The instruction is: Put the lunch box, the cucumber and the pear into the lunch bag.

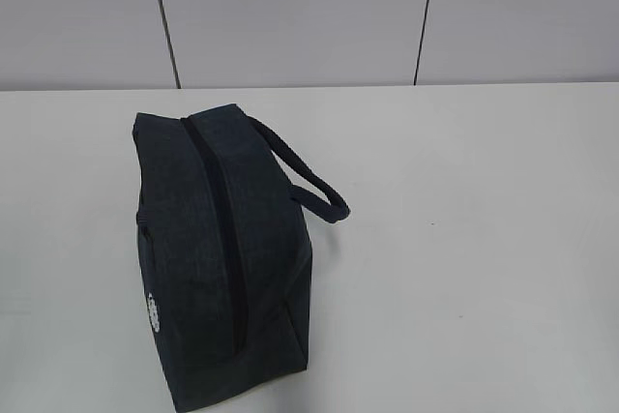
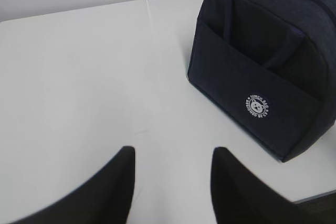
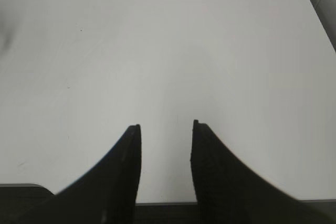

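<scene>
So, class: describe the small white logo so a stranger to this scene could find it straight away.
Start at the white table, then the dark navy lunch bag standing on it. On the bag's outer pocket panel, low down, sits the logo: a small round white badge, the only pale mark on the dark fabric.

Left pincer (image 2: 173, 153) hangs with its jaws parted (nothing between them); right pincer (image 3: 166, 127) likewise gapes, empty.

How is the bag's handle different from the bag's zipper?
The handle is a loop sticking out sideways from the lunch bag; the zipper is a straight black line lying flat along the top. The handle matches the navy fabric; the zipper looks darker. Both belong to the same bag.
</scene>
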Tool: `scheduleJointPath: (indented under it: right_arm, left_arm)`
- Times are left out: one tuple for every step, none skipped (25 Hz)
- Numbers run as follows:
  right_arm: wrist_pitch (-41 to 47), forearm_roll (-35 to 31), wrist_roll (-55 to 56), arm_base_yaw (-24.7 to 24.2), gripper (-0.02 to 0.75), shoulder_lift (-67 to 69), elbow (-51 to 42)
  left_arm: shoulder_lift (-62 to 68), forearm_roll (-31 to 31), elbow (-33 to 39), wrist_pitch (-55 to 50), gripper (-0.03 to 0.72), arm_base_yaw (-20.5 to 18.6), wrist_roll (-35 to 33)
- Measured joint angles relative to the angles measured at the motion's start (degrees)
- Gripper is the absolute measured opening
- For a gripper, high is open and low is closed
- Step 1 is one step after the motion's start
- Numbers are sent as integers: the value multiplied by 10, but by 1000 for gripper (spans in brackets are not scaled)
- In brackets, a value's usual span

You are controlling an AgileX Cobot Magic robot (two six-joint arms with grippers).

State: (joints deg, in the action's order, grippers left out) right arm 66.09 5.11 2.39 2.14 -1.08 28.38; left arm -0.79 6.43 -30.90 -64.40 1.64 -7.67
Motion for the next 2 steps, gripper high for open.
scheduleJointPath:
  right_arm:
    - [0,0,0,0,265,0,0]
    - [0,0,0,0,265,0,0]
  left_arm:
    - [0,0,0,0,287,0,0]
    - [0,0,0,0,287,0,0]
